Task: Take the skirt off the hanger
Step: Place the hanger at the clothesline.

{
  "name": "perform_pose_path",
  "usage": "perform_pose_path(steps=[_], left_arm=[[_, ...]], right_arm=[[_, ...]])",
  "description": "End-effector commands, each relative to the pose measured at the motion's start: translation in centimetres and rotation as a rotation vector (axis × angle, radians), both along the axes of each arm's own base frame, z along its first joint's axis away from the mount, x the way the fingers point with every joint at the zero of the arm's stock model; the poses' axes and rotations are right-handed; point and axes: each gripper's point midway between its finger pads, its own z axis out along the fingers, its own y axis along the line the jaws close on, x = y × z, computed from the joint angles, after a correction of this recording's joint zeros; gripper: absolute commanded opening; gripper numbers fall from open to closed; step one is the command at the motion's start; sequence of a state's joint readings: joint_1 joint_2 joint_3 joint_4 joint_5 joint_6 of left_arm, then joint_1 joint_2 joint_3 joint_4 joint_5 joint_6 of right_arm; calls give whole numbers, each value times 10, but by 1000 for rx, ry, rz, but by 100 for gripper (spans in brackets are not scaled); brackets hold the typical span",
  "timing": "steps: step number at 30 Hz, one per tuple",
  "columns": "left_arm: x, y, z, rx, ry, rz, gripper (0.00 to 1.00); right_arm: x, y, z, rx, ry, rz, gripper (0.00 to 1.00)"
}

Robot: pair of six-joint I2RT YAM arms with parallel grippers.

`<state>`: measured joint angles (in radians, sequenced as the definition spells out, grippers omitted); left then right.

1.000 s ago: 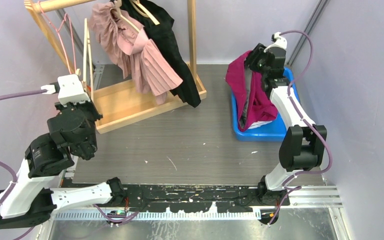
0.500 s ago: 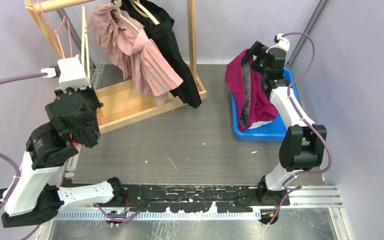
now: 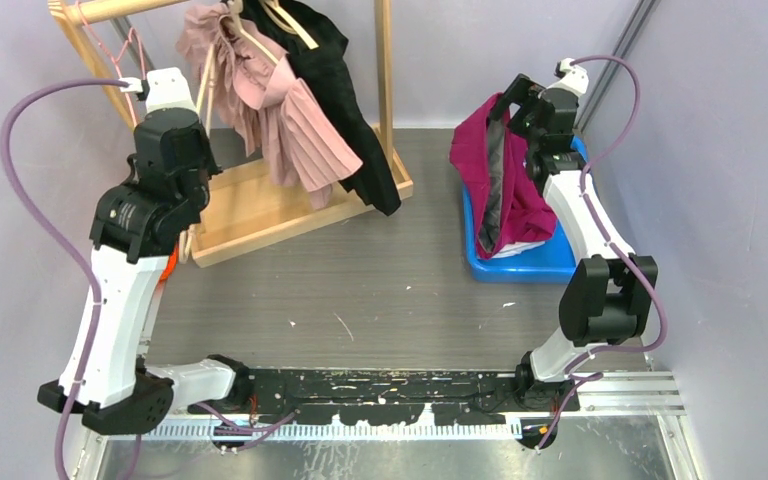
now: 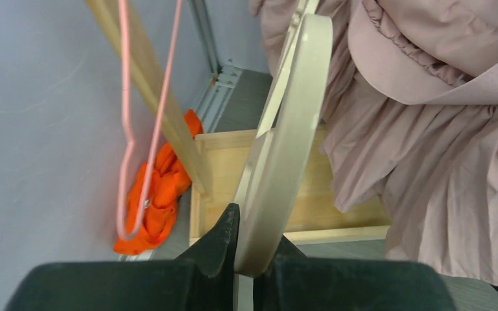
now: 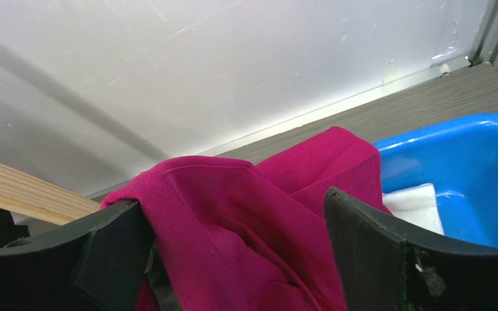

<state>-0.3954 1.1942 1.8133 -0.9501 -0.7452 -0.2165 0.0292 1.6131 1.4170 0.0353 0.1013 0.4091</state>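
The magenta skirt [image 3: 490,170] hangs from my right gripper [image 3: 520,100] above the blue bin, its lower part resting in the bin. In the right wrist view the gripper [image 5: 233,207] is open, with the skirt [image 5: 253,220] draped over its left finger and lying loose between the jaws. My left gripper [image 4: 249,227] is shut on the middle part of a bare pale wooden hanger [image 4: 285,129]. It holds the hanger [image 3: 203,78] up beside the clothes rack, close to the pink garment.
A wooden rack [image 3: 260,200] at the back left carries a pink dress [image 3: 280,120] and a black garment [image 3: 345,80]. A pink wire hanger [image 4: 133,136] hangs from its rail. An orange cloth [image 4: 159,194] lies by the rack's base. The blue bin [image 3: 550,262] holds something white [image 5: 415,201].
My left arm swung sideways toward the rack, carrying the bare hanger. My right gripper opened, and the skirt stays draped over its finger.
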Motion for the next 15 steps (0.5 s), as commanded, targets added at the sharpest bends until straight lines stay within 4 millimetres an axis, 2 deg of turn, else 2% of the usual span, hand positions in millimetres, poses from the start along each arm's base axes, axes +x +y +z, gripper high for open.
perform_pose_path(steps=[1, 3, 4, 7, 8, 11, 15], left_arm=[[20, -18, 14, -104, -57, -98, 0], [27, -21, 23, -107, -74, -112, 0], [40, -26, 19, -98, -55, -118, 0], [56, -28, 32, -80, -71, -117, 0], [59, -27, 42, -77, -91, -114, 0], [75, -25, 54, -77, -103, -117, 0], [96, -15, 61, -87, -105, -98, 0]], right_arm=[[-13, -7, 73, -24, -170, -27, 100], [-12, -6, 73, -24, -169, -24, 100], [-11, -6, 73, -23, -169, -22, 100], [-10, -4, 77, -21, -178, -13, 100], [-9, -4, 78, -21, -180, -10, 100], [-9, -2, 83, -20, -191, -1, 100], [-10, -2, 89, -26, -205, 3, 100]])
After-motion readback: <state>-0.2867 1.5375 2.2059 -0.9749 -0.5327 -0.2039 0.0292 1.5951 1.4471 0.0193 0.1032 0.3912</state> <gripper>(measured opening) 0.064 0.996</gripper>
